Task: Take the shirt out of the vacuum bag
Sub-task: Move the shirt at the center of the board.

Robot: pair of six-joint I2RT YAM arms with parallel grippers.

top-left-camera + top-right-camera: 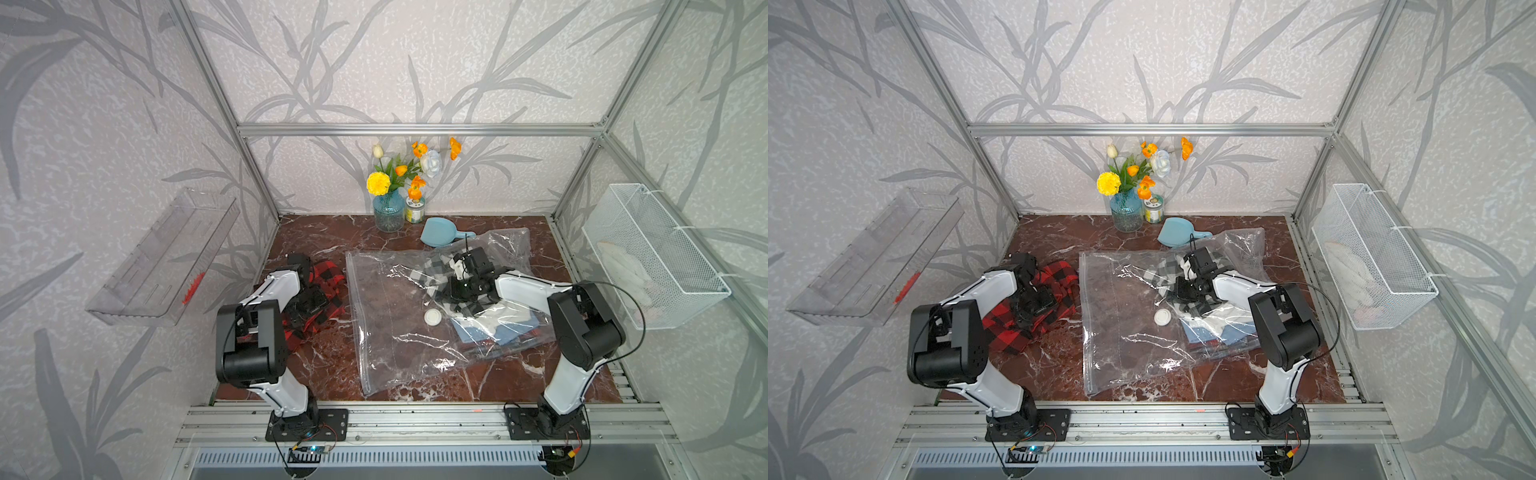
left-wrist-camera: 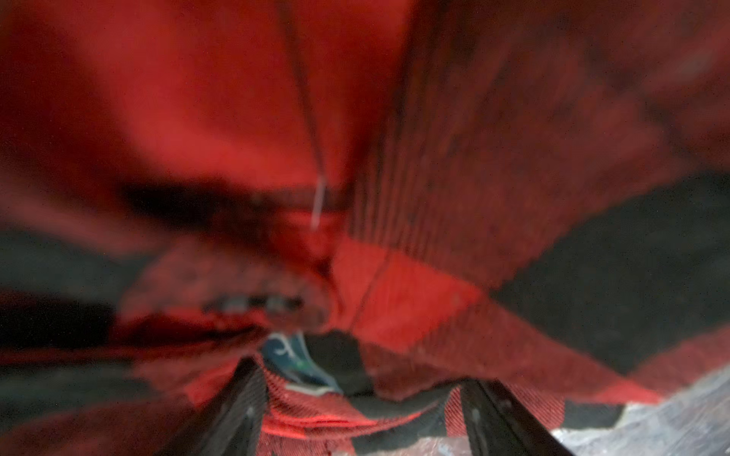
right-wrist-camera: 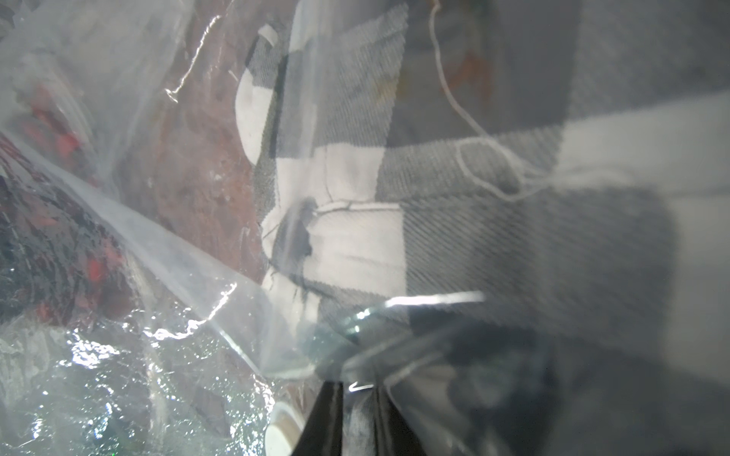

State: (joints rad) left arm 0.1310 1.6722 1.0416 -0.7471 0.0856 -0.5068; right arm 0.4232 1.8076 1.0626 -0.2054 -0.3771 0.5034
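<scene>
The vacuum bag [image 1: 395, 345] [image 1: 1125, 345] lies flat mid-table, its white valve cap [image 1: 432, 318] on top. A black-and-white plaid shirt [image 1: 419, 272] [image 3: 474, 197] and folded blue cloth [image 1: 490, 332] lie inside its right part. My right gripper [image 1: 451, 295] [image 3: 357, 395] is shut on the bag's clear film above that shirt. A red-and-black plaid shirt [image 1: 328, 286] [image 2: 395, 296] lies crumpled on the table left of the bag. My left gripper [image 1: 303, 320] [image 2: 359, 414] is pressed down into it, open, with folds of red cloth between its fingers.
A blue vase of flowers [image 1: 388, 212], a small can [image 1: 414, 209] and a blue scoop [image 1: 438, 232] stand at the back. A white wire basket [image 1: 652, 253] hangs on the right wall and a clear shelf [image 1: 166, 262] on the left wall.
</scene>
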